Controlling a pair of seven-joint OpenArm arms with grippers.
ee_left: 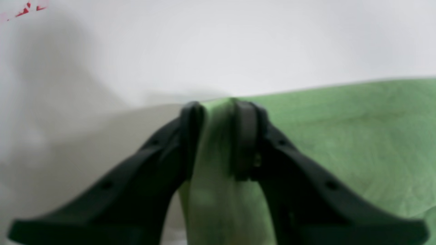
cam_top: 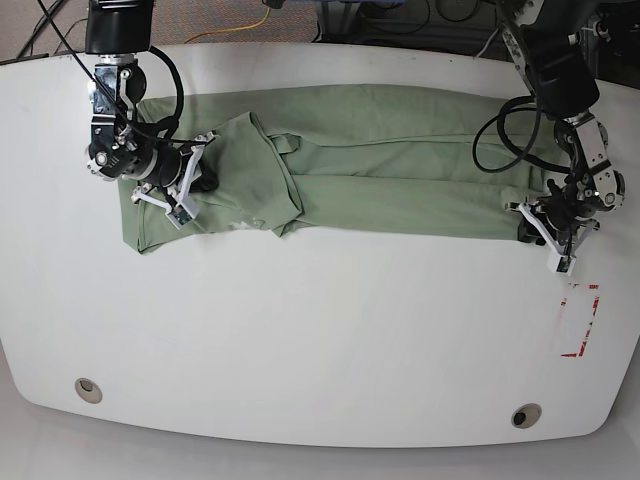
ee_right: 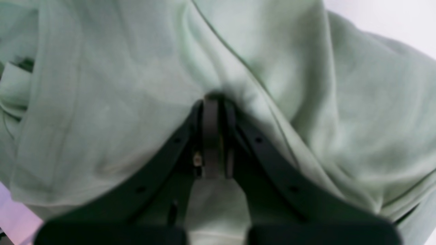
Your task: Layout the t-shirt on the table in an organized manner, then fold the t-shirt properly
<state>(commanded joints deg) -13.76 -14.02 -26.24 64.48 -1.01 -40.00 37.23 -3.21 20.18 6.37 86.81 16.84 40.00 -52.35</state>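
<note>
The pale green t-shirt [cam_top: 400, 160] lies stretched lengthwise across the far half of the white table [cam_top: 320, 340], with a folded, rumpled flap near its left end. My left gripper [cam_top: 528, 218] is at the shirt's right edge. In the left wrist view it [ee_left: 218, 109] is shut on a pinched fold of the t-shirt [ee_left: 357, 136]. My right gripper [cam_top: 205, 168] rests on the rumpled left part. In the right wrist view it [ee_right: 214, 102] is shut, its tips buried in the bunched t-shirt [ee_right: 119, 85].
A red tape outline [cam_top: 583, 320] marks the table just in front of the left gripper and shows blurred in the left wrist view's corner [ee_left: 25, 10]. Two round grommet holes [cam_top: 88, 390] [cam_top: 526, 415] sit near the front edge. Cables hang behind the table.
</note>
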